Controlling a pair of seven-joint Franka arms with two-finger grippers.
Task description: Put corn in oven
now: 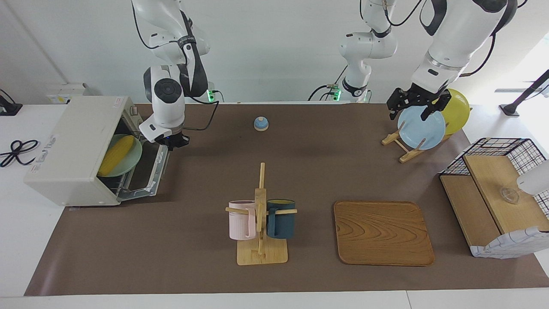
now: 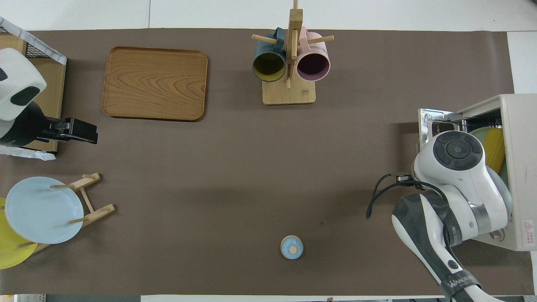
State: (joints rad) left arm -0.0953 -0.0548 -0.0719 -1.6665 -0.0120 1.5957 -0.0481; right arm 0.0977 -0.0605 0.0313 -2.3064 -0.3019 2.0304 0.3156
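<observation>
Yellow corn on green plate inside open oven; right pincer over door edge, grip state unclear.

Oven, door down — right arm's end of tabletop
Corn inside on green plate — right arm overhanging.
</observation>
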